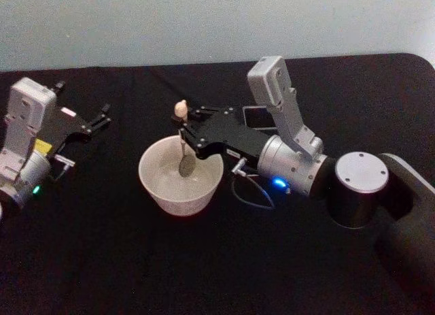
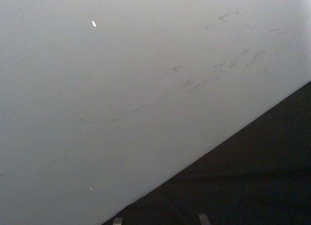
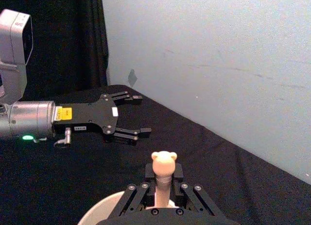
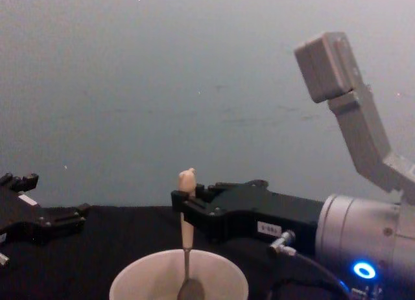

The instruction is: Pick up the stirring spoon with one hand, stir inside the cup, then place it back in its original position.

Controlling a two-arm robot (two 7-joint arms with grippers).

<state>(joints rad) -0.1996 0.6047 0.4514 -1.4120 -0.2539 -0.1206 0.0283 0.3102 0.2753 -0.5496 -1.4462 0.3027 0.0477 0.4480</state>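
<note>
The cream-white cup (image 1: 163, 192) stands on the black table a little left of centre. The stirring spoon (image 1: 183, 148) hangs upright in it, metal bowl down inside the cup and bear-head handle on top. My right gripper (image 1: 185, 130) reaches in from the right and is shut on the beige handle just under the head. The right wrist view shows the spoon's head (image 3: 164, 162) above the cup rim (image 3: 97, 211). In the chest view the spoon (image 4: 187, 230) drops from the right gripper (image 4: 186, 210) into the cup (image 4: 139, 280). The dark square holder (image 1: 256, 118) sits behind the right arm, partly hidden.
My left gripper (image 1: 103, 118) rests open at the table's left side, apart from the cup, and also appears as the left gripper (image 3: 141, 115) in the right wrist view. A pale wall runs along the table's far edge. A thin cable loops beside the right wrist.
</note>
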